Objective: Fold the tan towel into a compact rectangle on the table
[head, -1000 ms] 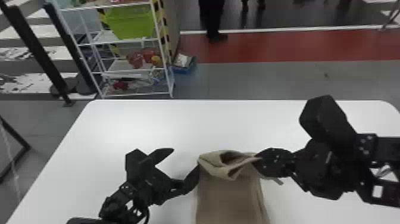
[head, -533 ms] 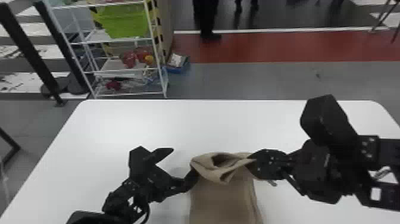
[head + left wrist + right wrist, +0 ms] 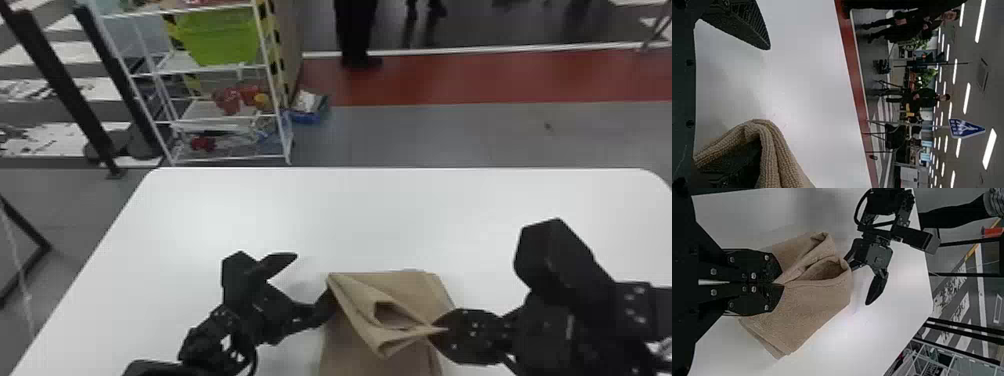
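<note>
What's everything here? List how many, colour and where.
towel: one, tan, on the table
table: one, white, before the robot
rack: one, white, behind, left
bin: one, green, on the rack
box: one, blue, beside the rack
posts: two, black, at the rack's left
floor strip: one, red, beyond the table
sign: one, blue, farther back
plants: at least two, green, far back
left gripper: one, black, at the towel's left edge
right gripper: one, black, closed on the towel

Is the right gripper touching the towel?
Touching: the right wrist view shows the right gripper pinching a fold of the tan towel between its jaws.
</note>
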Action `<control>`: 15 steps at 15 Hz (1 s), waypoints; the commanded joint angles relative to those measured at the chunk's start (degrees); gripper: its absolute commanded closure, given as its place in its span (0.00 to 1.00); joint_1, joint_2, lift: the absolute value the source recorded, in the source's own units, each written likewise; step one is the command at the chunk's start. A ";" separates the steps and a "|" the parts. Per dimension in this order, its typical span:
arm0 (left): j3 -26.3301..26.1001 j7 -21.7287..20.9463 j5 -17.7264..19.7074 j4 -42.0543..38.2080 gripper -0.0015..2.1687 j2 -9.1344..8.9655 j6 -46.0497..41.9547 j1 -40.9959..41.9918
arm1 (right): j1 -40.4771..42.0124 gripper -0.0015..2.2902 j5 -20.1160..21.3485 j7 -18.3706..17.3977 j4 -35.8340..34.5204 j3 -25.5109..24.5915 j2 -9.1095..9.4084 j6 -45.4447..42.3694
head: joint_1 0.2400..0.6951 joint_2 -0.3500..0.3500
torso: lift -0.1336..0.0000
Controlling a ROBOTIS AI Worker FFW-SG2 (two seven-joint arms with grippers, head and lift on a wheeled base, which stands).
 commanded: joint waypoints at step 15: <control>-0.04 -1.03 0.07 -0.92 0.03 -0.41 -0.58 1.86 | -0.82 0.50 5.91 -1.57 4.20 9.29 3.55 -1.14 | 1.00 0.73 | 0.08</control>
